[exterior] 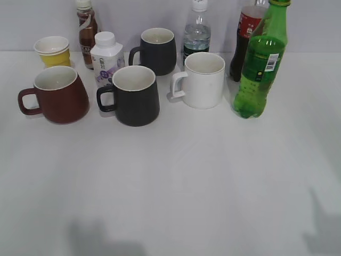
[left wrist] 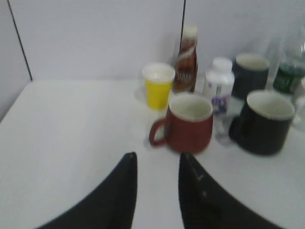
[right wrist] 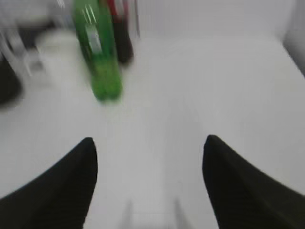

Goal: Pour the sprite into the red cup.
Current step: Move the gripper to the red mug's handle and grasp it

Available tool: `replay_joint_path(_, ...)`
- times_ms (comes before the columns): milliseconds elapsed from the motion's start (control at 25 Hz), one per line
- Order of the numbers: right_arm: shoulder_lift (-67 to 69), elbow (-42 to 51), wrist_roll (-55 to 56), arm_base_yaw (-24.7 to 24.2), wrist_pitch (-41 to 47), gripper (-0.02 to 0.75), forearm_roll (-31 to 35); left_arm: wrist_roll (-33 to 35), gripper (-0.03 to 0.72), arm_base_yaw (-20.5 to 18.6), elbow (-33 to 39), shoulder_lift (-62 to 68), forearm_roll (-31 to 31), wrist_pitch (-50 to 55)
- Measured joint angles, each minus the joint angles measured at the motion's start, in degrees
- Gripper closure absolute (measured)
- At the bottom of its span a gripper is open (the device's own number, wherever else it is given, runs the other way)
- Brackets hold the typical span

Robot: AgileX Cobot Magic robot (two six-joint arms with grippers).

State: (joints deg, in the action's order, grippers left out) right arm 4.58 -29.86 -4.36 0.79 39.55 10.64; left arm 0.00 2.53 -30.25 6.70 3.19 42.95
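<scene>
We are looking at a white table [exterior: 176, 181] with many drinks and cups lined up at the back. The sprite, a tall see-through green plastic bottle [exterior: 261, 69] with a green label, is standing upright on the right side, just in front of a dark cola bottle with a red label [exterior: 244, 37]. The red cup, a squat dark red mug [exterior: 58, 96] with a loop handle and a cream inside, is sitting far to the left, well apart from the bottle, with its mouth facing up and ready for pouring. Our right gripper [right wrist: 150, 148] is hanging over bare table with its fingers spread wide, and we think that is so they can fit around the bottle. Our left gripper [left wrist: 157, 162] is pointing at the red mug, holding nothing, its fingers a narrow gap apart. Nothing is being poured yet.
</scene>
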Motion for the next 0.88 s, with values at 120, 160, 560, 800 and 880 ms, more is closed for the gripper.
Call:
replay_joint_path(120, 6.6, 1.3, 0.0, 0.0, -9.2, 0.273, 1.0, 0.0, 0.449, 0.3, 3.0, 4.5, 0.0, -11.0)
replay_joint_path(160, 9.6, 2.1, 0.0, 0.0, -12.3, 0.288, 1.1, 0.0, 0.449, 0.3, 4.5, 6.1, 0.0, -14.7)
replay_joint_path(560, 37.5, 4.1, -0.2, 5.9, -37.0, 0.409, -5.3, 0.0, 0.449, 0.3, 12.8, 34.9, 0.4, -47.6)
replay_joint_path(800, 49.5, 4.1, -0.2, 7.8, -45.6, 0.425, -7.1, 0.0, 0.449, 0.3, 12.8, 59.0, 0.0, -68.0)
replay_joint_path(880, 52.2, 4.1, -0.2, 8.0, -48.3, 0.426, -7.1, 0.0, 0.449, 0.3, 12.8, 66.2, -0.9, -75.5)
